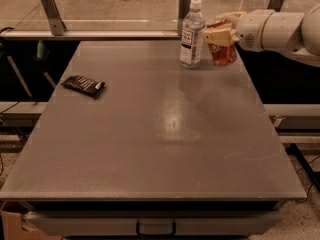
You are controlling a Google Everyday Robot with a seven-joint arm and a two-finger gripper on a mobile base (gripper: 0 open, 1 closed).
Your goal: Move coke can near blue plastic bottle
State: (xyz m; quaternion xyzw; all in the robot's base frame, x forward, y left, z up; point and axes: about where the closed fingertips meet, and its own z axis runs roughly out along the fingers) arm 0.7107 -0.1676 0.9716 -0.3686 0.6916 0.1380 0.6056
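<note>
Three things are sharing the grey bench (165, 149), and the white arm (280, 30) is reaching in over its far corner. The blue plastic bottle (192, 36) is standing upright just beside the fingers (216, 36), on the side away from the arm, with a narrow gap showing between it and the load. The coke can (224, 55) is hanging below the fingers, slightly tilted, its upper part hidden by them. Whether its base is touching the bench I cannot tell. The gripper (220, 36) is sitting at that far corner, and its fingers are clenching the top of the can. A dark snack wrapper (83, 85) is lying flat well apart from the fingers, across the bench and nearer the camera, out of harm's way. By my judgement the task is nearing its end, with only the setting-down and letting-go remaining. The risks are lying close together. A release while the can is leaning could be tipping it over and sending it rolling. Any drift away from the arm could be knocking the tall, light bottle. The bench edge is also running close under the arm side of the fingers, so a sloppy release could be dropping the can off the bench.
</note>
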